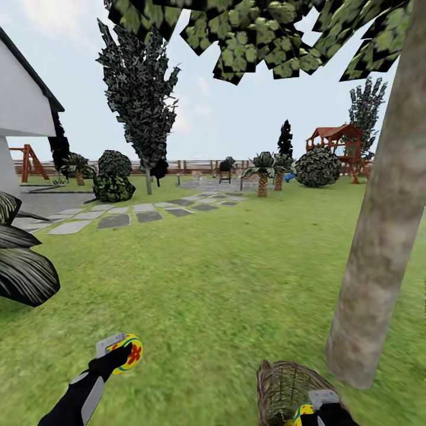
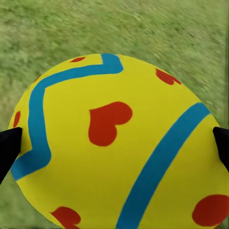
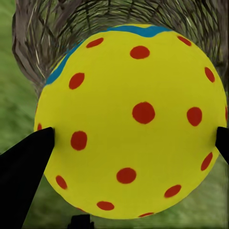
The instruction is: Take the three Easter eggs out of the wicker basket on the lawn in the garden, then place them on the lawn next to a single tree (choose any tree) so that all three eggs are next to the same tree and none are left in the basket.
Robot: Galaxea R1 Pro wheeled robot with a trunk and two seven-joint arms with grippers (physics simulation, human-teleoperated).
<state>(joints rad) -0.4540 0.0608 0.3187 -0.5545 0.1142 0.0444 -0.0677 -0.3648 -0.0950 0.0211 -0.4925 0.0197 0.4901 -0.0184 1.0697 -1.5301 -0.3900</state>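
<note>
Object count, garden scene

Easter eggs: 3, egg 1 (image 1: 126, 352) with hearts, egg 2 (image 1: 303, 413) with spots. Wicker basket (image 1: 286, 387): 1, lying on its side. Broad-leaved tree trunk (image 1: 378, 248): 1. Low palm plants (image 1: 262, 168): 2 by the paving. Round shrubs (image 1: 318, 167): 3. Play structure (image 1: 337, 142): 1. End effectors: 2, left (image 1: 116, 354), right (image 1: 322, 408).

you can't see the bottom of the basket (image 1: 284, 390); the picture's edge cuts it off. the right gripper (image 1: 316, 414) hides most of its egg (image 1: 303, 413). the tree (image 1: 378, 236) top runs off the picture.
</note>
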